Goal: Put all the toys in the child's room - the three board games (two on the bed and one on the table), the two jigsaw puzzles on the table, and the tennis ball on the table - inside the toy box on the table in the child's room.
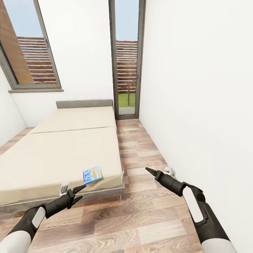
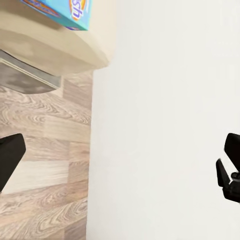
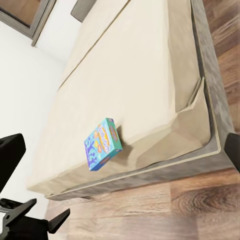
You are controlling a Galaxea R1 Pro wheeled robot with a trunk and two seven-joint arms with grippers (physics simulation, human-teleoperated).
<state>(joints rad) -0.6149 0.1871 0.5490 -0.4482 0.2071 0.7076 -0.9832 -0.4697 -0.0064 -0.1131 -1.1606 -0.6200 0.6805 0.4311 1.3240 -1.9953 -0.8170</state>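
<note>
A small blue board game (image 1: 92, 174) with orange print lies flat near the foot corner of the cream bed (image 1: 63, 154). My left gripper (image 1: 80, 192) hovers open just off that bed edge, a little short of the box and to its left. In the left wrist view the box (image 2: 65, 10) sits on the mattress corner (image 2: 55, 45). My right gripper (image 1: 151, 171) hangs over the floor to the right of the bed, its fingers (image 3: 10, 155) spread open. The right wrist view looks across at the box (image 3: 102, 144) on the mattress (image 3: 140, 75).
A white wall (image 1: 196, 105) runs close along my right side. Brown plank floor (image 1: 140, 211) forms a narrow aisle between it and the bed. A glass door (image 1: 127, 59) and a window (image 1: 31, 45) stand at the far end.
</note>
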